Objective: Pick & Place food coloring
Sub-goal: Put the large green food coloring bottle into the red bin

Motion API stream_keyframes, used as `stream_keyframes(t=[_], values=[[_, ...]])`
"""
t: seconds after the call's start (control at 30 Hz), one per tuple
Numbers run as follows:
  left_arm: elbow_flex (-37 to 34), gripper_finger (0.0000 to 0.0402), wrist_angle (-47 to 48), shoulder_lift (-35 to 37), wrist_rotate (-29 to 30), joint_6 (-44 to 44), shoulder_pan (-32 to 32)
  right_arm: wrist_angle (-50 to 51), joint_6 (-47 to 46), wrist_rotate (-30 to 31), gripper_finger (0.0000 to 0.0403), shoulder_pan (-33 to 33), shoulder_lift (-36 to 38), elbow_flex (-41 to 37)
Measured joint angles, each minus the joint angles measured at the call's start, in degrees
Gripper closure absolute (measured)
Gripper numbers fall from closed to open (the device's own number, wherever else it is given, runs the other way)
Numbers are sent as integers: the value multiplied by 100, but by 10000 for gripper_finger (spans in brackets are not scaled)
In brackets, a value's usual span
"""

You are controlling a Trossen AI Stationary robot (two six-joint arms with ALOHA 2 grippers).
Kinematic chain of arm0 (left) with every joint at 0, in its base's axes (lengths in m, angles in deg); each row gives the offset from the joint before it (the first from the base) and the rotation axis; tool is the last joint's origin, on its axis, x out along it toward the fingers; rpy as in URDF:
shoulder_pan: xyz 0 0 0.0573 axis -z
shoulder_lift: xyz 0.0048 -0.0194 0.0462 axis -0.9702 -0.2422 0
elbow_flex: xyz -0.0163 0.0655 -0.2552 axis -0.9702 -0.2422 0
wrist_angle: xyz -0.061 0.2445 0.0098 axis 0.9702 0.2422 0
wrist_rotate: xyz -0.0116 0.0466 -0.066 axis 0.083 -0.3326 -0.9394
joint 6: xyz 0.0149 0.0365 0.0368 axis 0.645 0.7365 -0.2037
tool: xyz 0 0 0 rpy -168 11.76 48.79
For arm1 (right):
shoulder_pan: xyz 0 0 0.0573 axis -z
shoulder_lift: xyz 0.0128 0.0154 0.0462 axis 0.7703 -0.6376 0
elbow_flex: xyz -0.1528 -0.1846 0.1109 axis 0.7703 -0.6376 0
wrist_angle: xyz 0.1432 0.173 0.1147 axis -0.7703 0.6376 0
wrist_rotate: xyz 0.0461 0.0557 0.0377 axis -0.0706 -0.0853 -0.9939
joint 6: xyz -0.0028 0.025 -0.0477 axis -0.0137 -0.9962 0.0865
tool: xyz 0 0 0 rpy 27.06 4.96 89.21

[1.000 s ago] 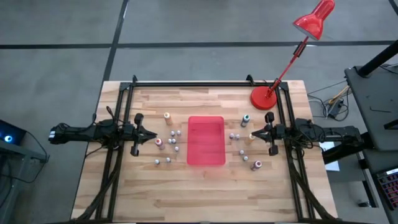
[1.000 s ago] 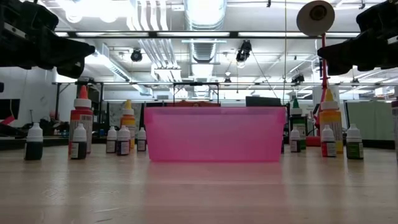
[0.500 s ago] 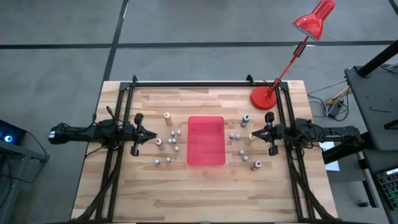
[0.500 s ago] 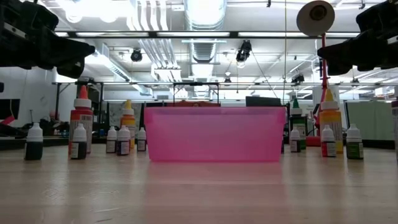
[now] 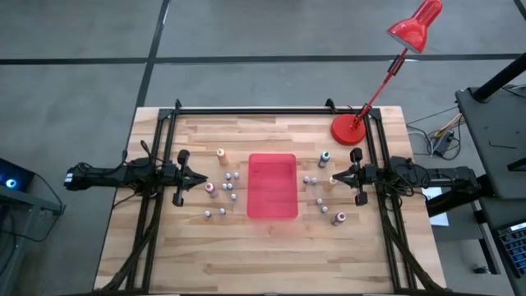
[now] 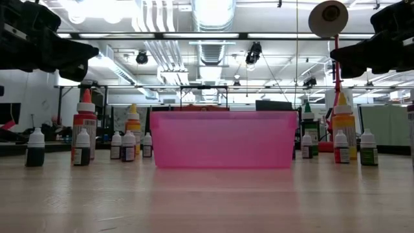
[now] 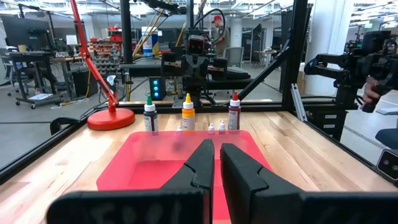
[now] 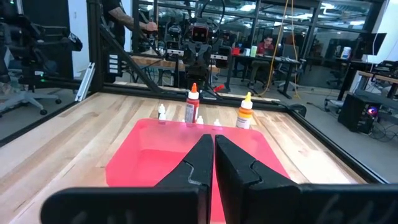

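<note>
Wood table: tiny white-capped bottles past both closed, empty grippers, left and right, flanking tray.

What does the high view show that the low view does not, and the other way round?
Only the high view shows both hands whole, the left hand and right hand, shut and empty on either side of the red tray, plus the lamp's round base. Only the low view shows the bottles' heights and the room's ceiling ducts. Both show the tray with food coloring bottles standing outside it.
</note>
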Motion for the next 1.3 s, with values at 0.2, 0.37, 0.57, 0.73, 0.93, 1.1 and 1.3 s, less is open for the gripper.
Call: stream_keyframes(t=[0.2, 0.37, 0.57, 0.73, 0.93, 1.1, 1.3], values=[[0, 399, 1, 1, 1, 1, 0, 2, -17, 0, 394, -2, 0, 0], [0, 399, 0, 1, 2, -1, 2, 2, -17, 0, 394, -2, -2, 0], [0, 399, 0, 0, 1, 0, 2, -7, -11, -2, 394, -2, -2, 0], [0, 399, 2, 1, 0, 0, 0, -151, -2, 0, 394, -1, -2, -1], [0, 399, 1, 0, 2, 0, 0, -547, -4, 3, 394, -2, 0, 0], [0, 399, 0, 0, 0, 1, 1, -836, -4, 460, 394, -2, -8, -2], [0, 399, 0, 0, 0, -1, 1, -1722, -7, 839, 394, 0, -247, -1]])
